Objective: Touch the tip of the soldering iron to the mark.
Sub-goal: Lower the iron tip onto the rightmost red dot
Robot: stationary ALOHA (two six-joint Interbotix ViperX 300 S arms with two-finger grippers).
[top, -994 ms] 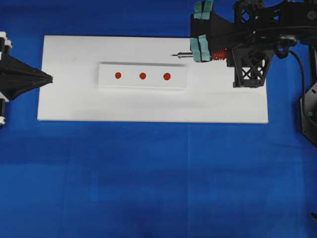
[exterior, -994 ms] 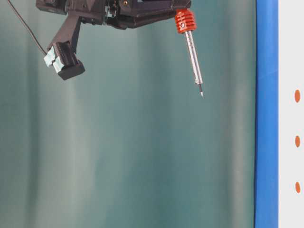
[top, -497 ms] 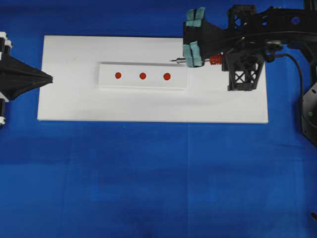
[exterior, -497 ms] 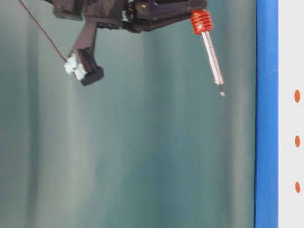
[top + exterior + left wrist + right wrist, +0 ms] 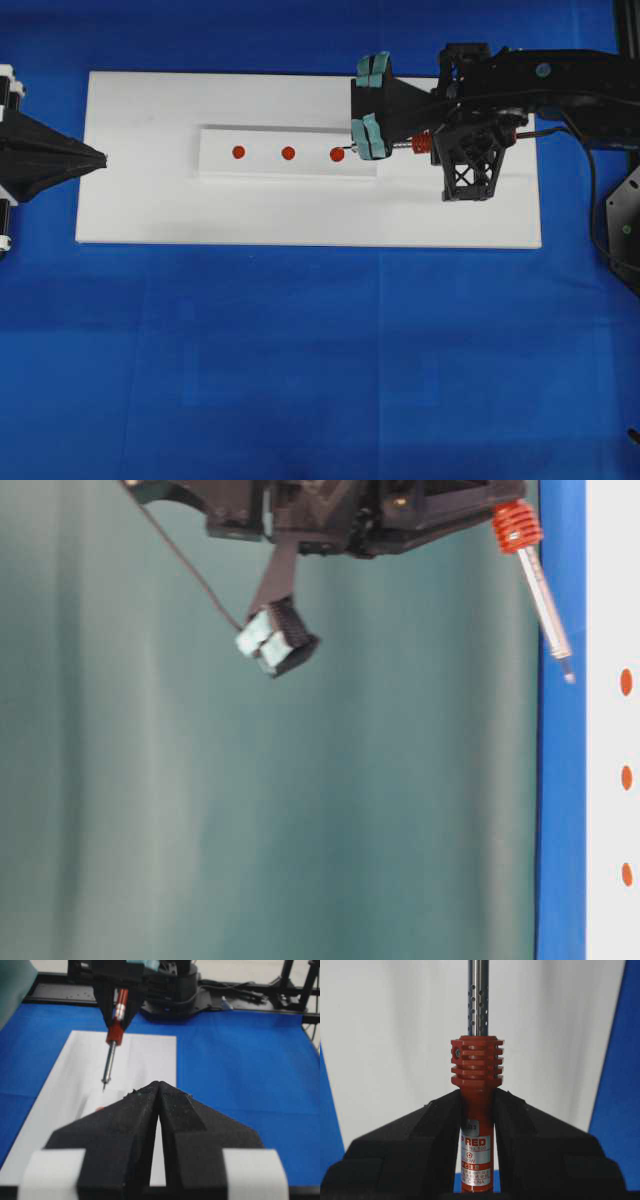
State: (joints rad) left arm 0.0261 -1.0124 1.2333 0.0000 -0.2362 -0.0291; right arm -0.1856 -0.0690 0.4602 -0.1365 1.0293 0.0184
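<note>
The right pincer (image 5: 476,1110) pinches the soldering iron (image 5: 476,1125) — handle label reads "RED", "CHINA".

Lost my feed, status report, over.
Right end effector shut on soldering iron. Left end effector shut, empty. Tip above the board, near rightmost red mark. Nothing in the way.

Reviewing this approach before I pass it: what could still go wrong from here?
1. Three red marks sit in a row; the tip hangs near the end mark, not visibly touching, so it could land off it.
2. The right gripper clamps only the soldering iron handle; pressing down might shift it.
</note>
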